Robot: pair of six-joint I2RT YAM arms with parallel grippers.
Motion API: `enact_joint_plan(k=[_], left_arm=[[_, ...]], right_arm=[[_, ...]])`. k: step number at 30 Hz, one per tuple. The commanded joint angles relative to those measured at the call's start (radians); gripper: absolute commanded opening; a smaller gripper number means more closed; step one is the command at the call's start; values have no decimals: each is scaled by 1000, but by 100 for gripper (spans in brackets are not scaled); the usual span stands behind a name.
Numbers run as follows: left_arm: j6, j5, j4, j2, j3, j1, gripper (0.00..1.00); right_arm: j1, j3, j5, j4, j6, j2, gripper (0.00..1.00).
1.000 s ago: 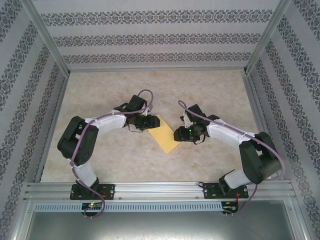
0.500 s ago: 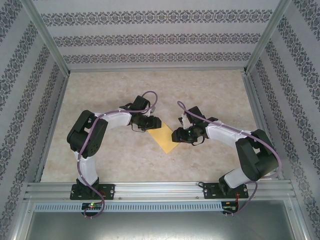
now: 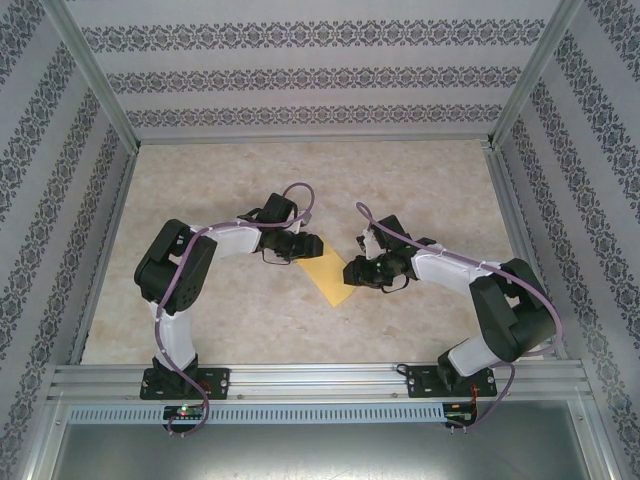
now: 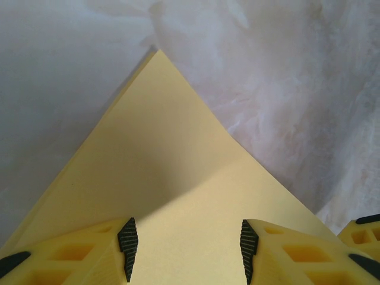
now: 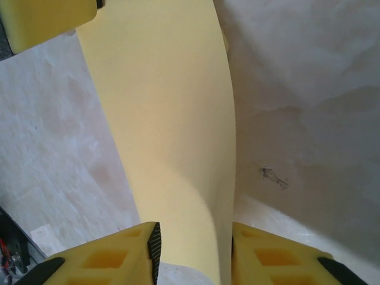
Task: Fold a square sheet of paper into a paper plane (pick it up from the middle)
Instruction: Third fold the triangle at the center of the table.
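Note:
The square sheet of paper point(image 3: 331, 277) lies mid-table as a mustard-yellow folded shape, one pointed corner point(image 4: 158, 53) aimed away from my left wrist camera. My left gripper point(image 3: 303, 249) rests low over its left part, open, with the flat sheet point(image 4: 178, 178) spanning the wide gap between its pads point(image 4: 127, 246). My right gripper point(image 3: 353, 270) is at the sheet's right edge. There the paper point(image 5: 166, 119) bows up and runs between its jaws point(image 5: 195, 249), which stand apart; the paper's edge lies against the right finger point(image 5: 261, 255).
The table point(image 3: 300, 180) is pale marbled, walled by patterned panels and aluminium posts. A small dark mark point(image 5: 272, 176) sits on the table right of the paper. My left gripper's yellow finger point(image 5: 41, 21) shows at the far end of the strip.
My right gripper's jaws have narrowed around the raised paper edge and it has crept slightly left. The left arm shifted right and drew in, then held still.

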Motion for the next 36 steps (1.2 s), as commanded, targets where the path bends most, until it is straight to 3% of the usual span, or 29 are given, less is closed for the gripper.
enact_joint_plan(k=[1, 5, 16, 36], left_arm=[[32, -8, 6, 56, -39, 10, 54], [38, -5, 0, 57, -35, 12, 54], [49, 6, -15, 49, -34, 12, 55], [27, 46, -10, 21, -37, 12, 52]], right_arm=[[6, -15, -34, 34, 25, -13, 28], [26, -9, -29, 41, 44, -32, 22], [101, 51, 110, -105, 18, -98, 22], [157, 86, 64, 18, 71, 29, 9]])
